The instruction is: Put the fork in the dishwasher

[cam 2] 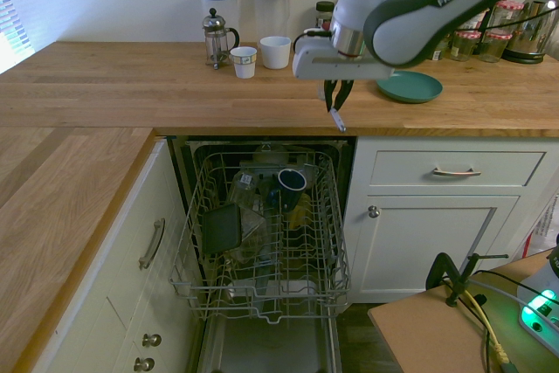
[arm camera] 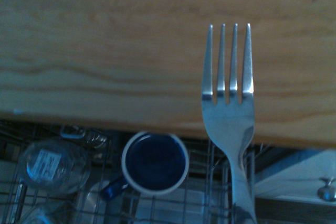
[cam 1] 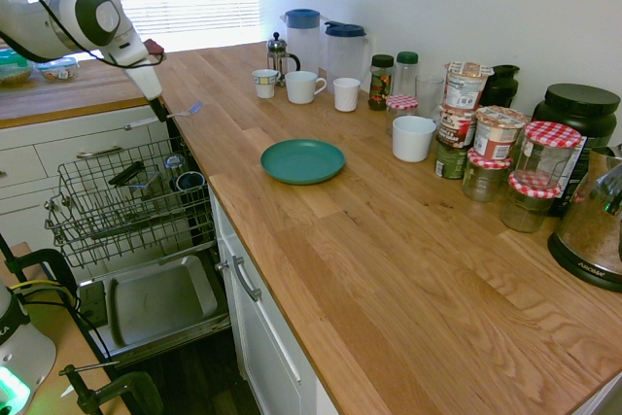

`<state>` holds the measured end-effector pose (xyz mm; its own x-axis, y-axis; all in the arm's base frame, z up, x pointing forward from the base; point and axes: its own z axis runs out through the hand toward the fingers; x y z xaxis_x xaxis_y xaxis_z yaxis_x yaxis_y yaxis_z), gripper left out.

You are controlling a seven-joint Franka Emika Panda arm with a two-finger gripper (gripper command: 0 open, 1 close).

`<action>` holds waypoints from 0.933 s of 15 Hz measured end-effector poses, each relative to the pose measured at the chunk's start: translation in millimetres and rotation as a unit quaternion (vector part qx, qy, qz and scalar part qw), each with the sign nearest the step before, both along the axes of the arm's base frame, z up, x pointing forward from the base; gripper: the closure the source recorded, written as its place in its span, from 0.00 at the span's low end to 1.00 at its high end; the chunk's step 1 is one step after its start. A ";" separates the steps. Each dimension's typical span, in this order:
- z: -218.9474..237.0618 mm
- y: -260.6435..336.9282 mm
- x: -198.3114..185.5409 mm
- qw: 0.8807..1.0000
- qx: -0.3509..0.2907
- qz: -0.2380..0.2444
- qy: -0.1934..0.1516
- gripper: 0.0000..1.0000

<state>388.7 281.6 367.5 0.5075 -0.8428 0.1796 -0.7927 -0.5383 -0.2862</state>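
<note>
gripper (cam 2: 337, 93) closed on the handle of the fork (cam 2: 337, 120), fingers pointing steeply down. fork held in the air at the front edge of the wooden countertop (cam 2: 175, 85), above the back of the open dishwasher (cam 2: 262, 150). tines angled outward and down past the counter edge in the second exterior view; in the first exterior view, fork (cam 1: 185, 111) visible as a thin silver piece projecting from below the white arm, just beside the counter edge. in the wrist view, four tines of the fork (arm camera: 228, 98) seen over the wood grain, handle running down over the rack area.

dishwasher door (cam 1: 160, 298) dropped flat, grey steel lining facing up. wire rack (cam 2: 262, 242) pulled out over the door. in the rack: a dark blue mug (arm camera: 155, 162) with a white rim, opening up, near the back; a clear glass jar (arm camera: 50, 163) beside it; a dark square container (cam 2: 223, 229) toward the left side in the second exterior view.

on the countertop, well apart from the fork: teal plate (cam 1: 302, 160), french press (cam 1: 279, 53), two clear jugs with blue lids (cam 1: 303, 34), three white cups (cam 1: 303, 86), a white bowl-shaped cup (cam 1: 413, 138), a cluster of jars with red checked lids (cam 1: 535, 182), a steel kettle (cam 1: 595, 230). white drawers with metal handles (cam 2: 454, 170) beside the dishwasher.
</note>
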 end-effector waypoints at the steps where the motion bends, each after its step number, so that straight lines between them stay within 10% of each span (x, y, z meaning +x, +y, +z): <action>1: -19.2 12.9 -19.0 1.000 0.004 -0.002 -0.001 1.00; 8: -110.8 54.4 -88.6 0.998 0.044 -0.044 0.003 1.00; 14: -167.5 73.3 -66.1 0.998 0.046 -0.037 0.038 1.00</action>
<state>322.7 354.8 200.0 0.4522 -0.8896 0.0634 -0.8507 -0.4516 -0.2691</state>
